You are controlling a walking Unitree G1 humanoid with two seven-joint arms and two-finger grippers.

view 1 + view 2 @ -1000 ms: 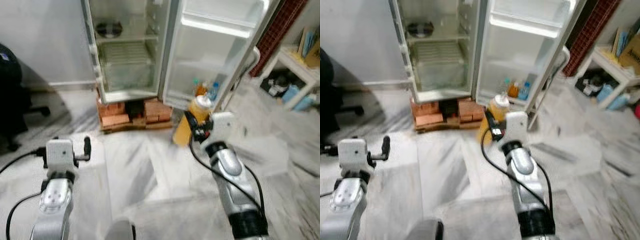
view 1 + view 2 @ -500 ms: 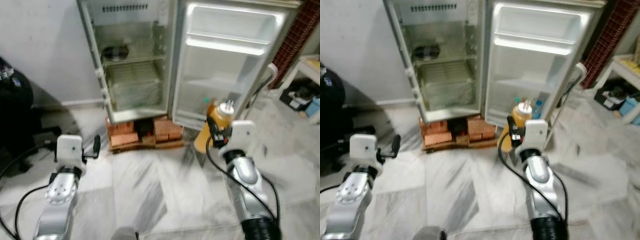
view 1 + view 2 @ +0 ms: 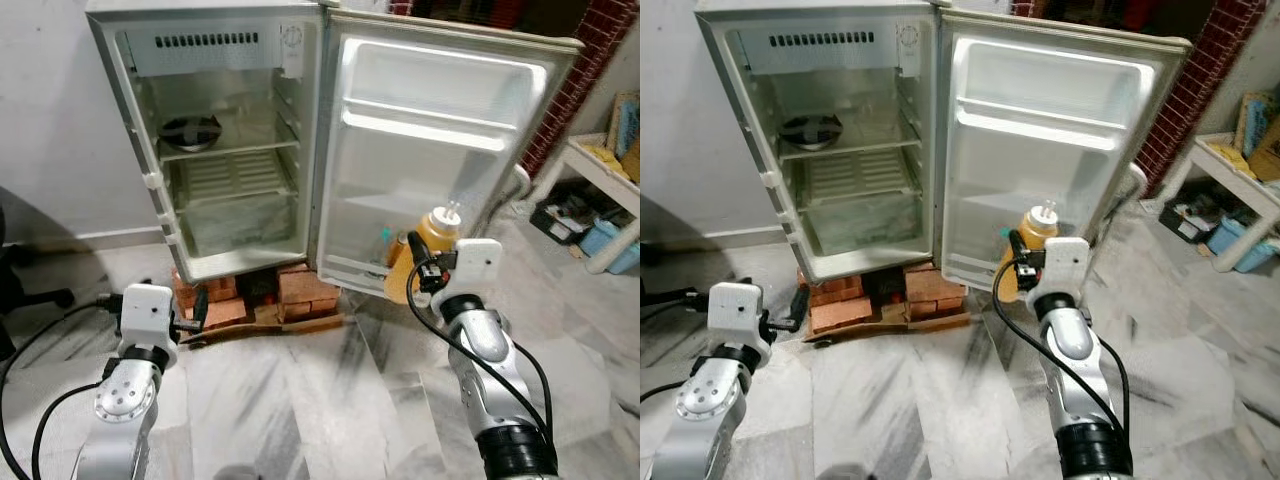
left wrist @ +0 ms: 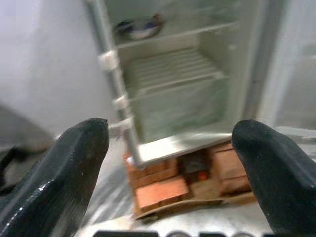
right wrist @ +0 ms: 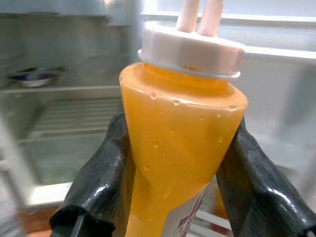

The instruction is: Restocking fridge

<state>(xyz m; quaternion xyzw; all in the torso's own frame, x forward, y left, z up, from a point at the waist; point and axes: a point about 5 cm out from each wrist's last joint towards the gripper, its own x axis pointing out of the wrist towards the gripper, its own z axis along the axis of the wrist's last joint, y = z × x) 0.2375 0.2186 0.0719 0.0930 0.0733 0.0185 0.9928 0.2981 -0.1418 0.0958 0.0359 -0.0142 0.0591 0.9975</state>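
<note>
I'm facing the open fridge point(image 3: 230, 150) at twelve o'clock; my right end effector point(image 3: 418, 275) is gripping a yellow sauce bottle point(image 3: 425, 250) at three o'clock, and my left end effector point(image 3: 198, 308) is hovering at eight.

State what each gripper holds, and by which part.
The right gripper grips the yellow squeeze bottle by its body below the white cap; the left gripper holds nothing.
</note>
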